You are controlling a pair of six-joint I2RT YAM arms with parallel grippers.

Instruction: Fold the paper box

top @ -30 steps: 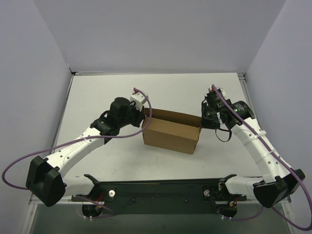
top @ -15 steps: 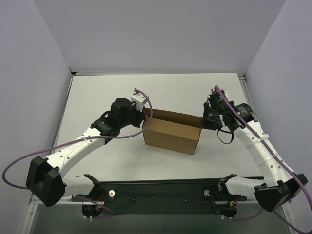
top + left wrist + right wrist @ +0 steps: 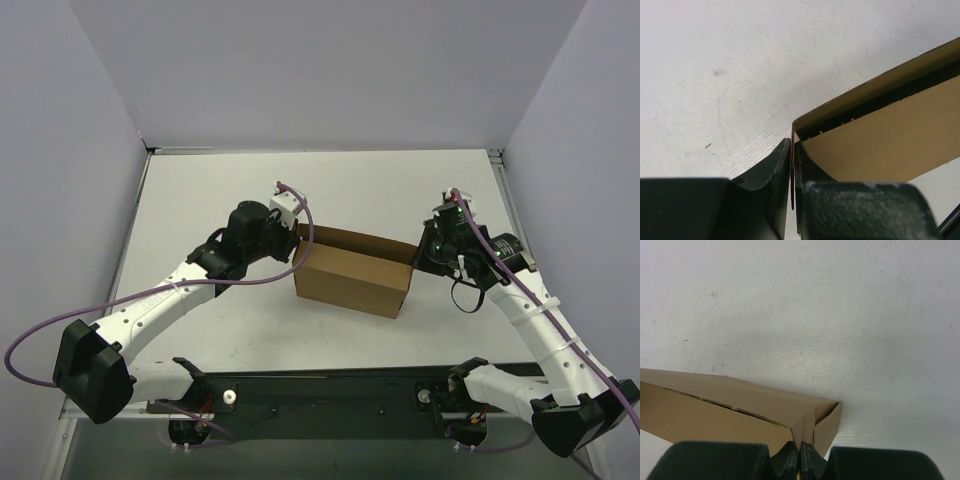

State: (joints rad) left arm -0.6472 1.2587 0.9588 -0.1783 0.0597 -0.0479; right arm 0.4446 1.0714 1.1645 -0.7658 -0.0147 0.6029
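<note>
The paper box (image 3: pixel 350 280) sits on the worktop (image 3: pixel 200 200), spanning the gap between the 2 tools, its top open and its walls raised. The left tool (image 3: pixel 791 150) is nearly closed, pinching the thin upright wall at the box corner right at its fingertips. From there the box runs off ahead and to its right. The right tool (image 3: pixel 801 450) is clamped fully narrow on a doubled fold of cardboard at the opposite corner, with the box stretching away to its left and bare worktop ahead of it.

The folding looks partway done, with the lid not closed.

Risks, as I judge them:
- Each grip catches only a sliver of wall at the fingertips, so any sideways drag could let the cardboard slide out.
- If the 2 tools draw apart or twist unevenly, the corner could tear or the body could skew.
- Releasing 1 end early may let the creased panel spring open.
- The light box could skid across the smooth worktop when pushed.
</note>
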